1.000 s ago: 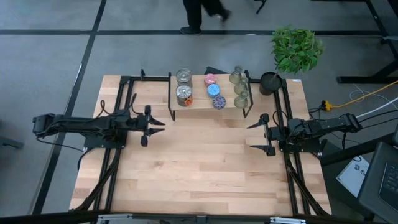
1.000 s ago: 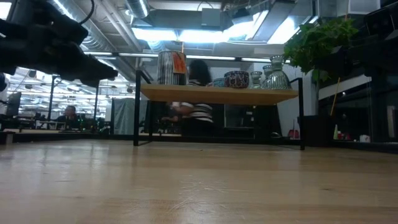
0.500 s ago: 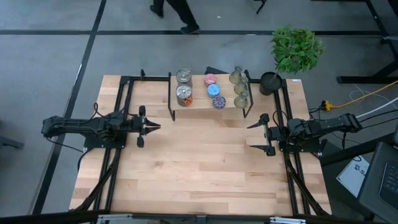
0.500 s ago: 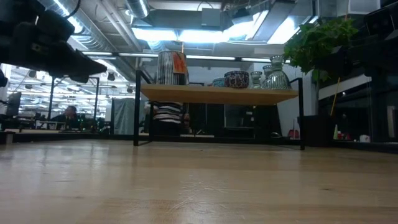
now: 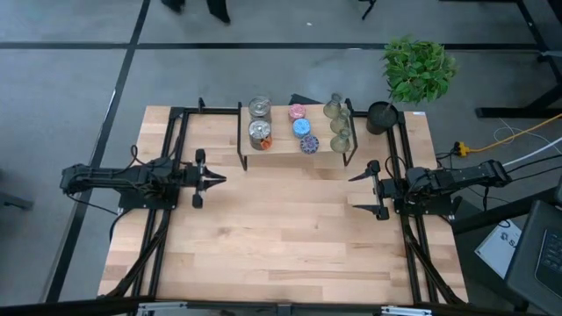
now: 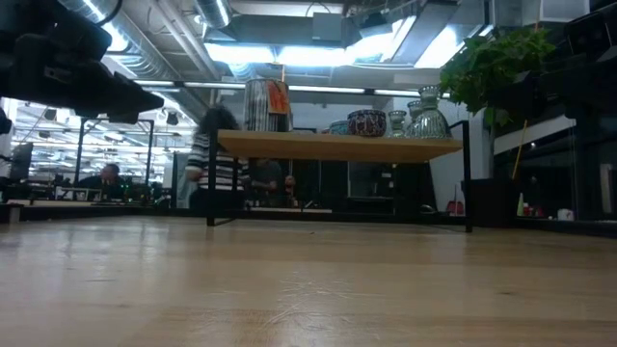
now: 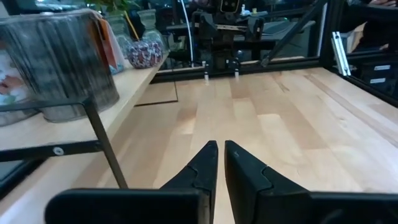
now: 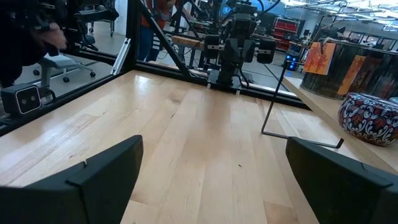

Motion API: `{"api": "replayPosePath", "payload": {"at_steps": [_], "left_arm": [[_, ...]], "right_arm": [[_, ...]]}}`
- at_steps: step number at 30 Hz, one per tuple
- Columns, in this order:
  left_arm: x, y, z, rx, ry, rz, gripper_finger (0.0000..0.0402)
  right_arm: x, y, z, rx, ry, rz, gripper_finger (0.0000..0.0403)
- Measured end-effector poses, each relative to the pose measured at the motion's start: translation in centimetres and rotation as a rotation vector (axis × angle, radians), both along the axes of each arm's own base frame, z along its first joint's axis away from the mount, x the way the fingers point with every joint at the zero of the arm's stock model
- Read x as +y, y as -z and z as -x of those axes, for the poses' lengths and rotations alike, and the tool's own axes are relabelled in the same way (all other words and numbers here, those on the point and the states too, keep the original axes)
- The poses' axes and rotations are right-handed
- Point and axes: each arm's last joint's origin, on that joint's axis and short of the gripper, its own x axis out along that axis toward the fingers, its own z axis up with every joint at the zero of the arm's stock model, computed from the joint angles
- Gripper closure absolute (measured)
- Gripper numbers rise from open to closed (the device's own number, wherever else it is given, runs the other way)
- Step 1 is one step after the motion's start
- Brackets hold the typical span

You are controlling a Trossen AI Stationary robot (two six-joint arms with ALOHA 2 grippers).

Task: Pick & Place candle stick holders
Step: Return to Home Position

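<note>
You're on the homing step: the candle holders [image 5: 303,128] all stand on the shelf [image 5: 279,132], upper centre. Left gripper [image 5: 218,178], mid-left, is closed and empty; right gripper [image 5: 353,193], mid-right, is spread wide. Next, probably just park the arms.

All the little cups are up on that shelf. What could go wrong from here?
Two things, perhaps. The front silver holder stands near the left end of the shelf, and the shut left gripper is close by; a stray swing might knock it. The green glass holders crowd the right end, near the open right gripper, and could topple.
</note>
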Motion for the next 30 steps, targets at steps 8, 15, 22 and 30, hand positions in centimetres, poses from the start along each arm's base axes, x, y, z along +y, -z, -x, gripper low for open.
{"api": "replayPosePath", "payload": {"at_steps": [8, 15, 22, 30], "left_arm": [[-0.02, 0.07, -0.03, 0.007, 0.007, 0.009, 0.0378], [-0.02, 0.07, -0.03, 0.007, 0.008, 0.009, 0.0377], [-0.03, 0.07, -0.03, 0.007, 0.009, 0.009, 0.0373], [-0.03, 0.07, -0.03, 0.007, 0.009, 0.01, 0.0378]], "right_arm": [[0.0, 0.0, 0.0, 0.0, 0.0, 0.0, 0.0005], [0.0, 0.0, 0.0, 0.0, 0.0, 0.0, 0.0005], [0.0, 0.0, 0.0, 0.0, 0.001, 0.0, 0.0005], [0.0, 0.0, 0.0, 0.0, 0.0, 0.0, 0.0005]]}}
